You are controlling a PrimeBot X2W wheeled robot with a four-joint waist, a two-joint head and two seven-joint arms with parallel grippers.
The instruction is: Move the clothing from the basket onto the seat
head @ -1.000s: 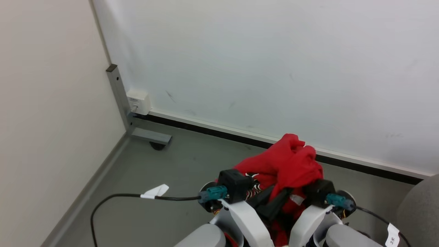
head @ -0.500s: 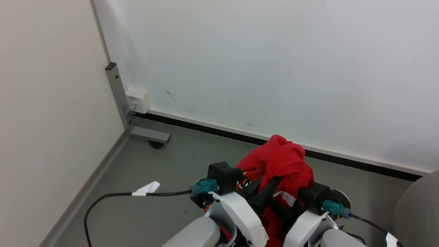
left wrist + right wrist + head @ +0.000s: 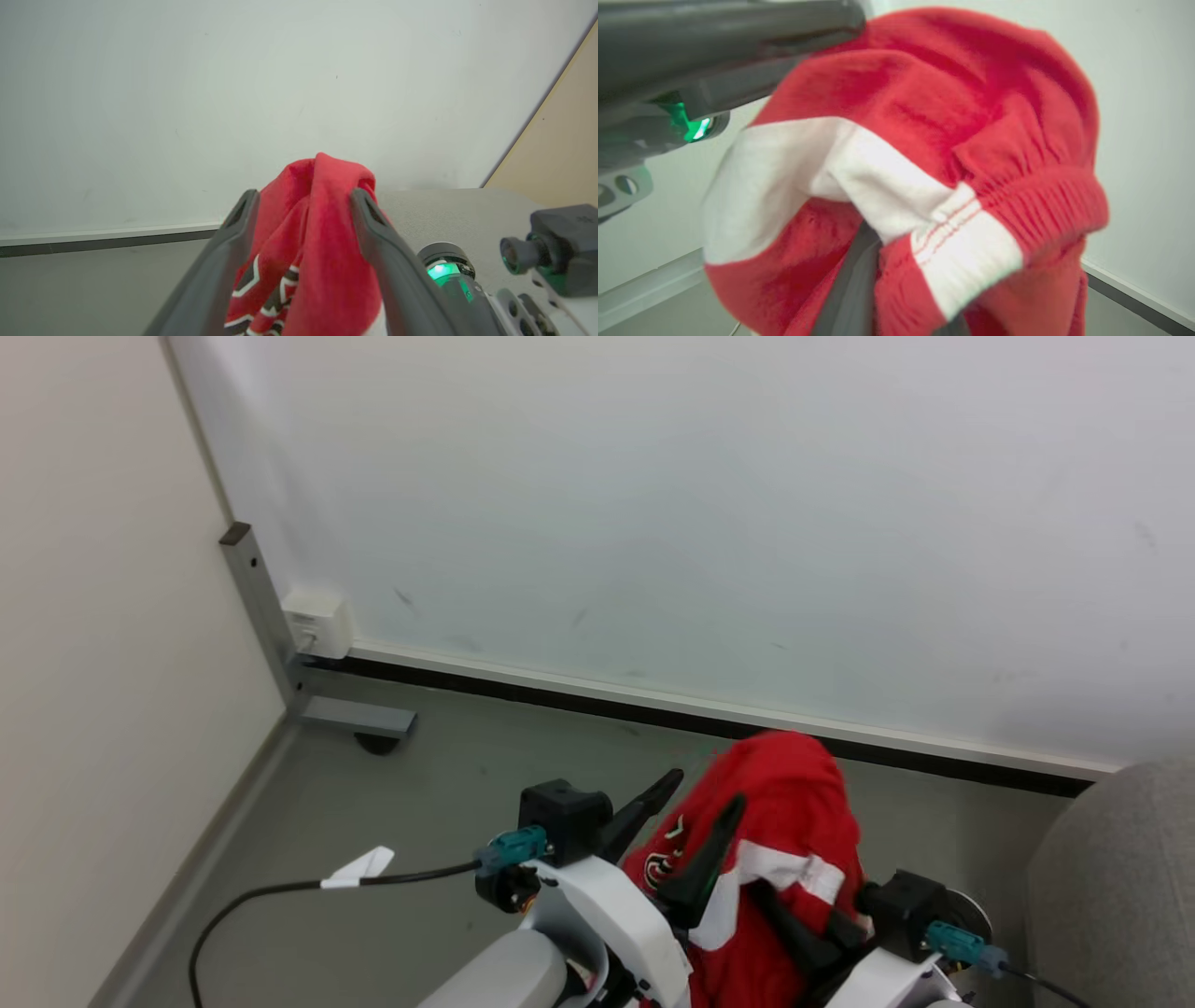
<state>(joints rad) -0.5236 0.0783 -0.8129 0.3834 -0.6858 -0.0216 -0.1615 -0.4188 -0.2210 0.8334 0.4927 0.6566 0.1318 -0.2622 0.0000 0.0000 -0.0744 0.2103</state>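
The clothing (image 3: 789, 803), a red jersey with white bands, hangs bunched above the grey floor. My left gripper (image 3: 708, 786) is open, its two dark fingers spread, and the cloth (image 3: 317, 210) lies loosely between and behind them. My right gripper (image 3: 794, 926) reaches up under the jersey from the lower right and is shut on it. One of its fingers (image 3: 850, 289) disappears beneath the red and white cloth (image 3: 924, 140). The seat (image 3: 1120, 887) is the light grey rounded shape at the right edge, also behind the jersey in the left wrist view (image 3: 444, 210). The basket is out of view.
A pale wall panel (image 3: 653, 523) with a black base strip stands straight ahead. At its left end is a grey metal post with a foot (image 3: 359, 717) and a white box (image 3: 317, 621). A black cable with a white tag (image 3: 359, 868) trails from my left wrist.
The left gripper has opened and the right one has closed on the jersey. The bunch has slumped rightward, showing its white band. The camera has swung right, bringing in more of the seat.
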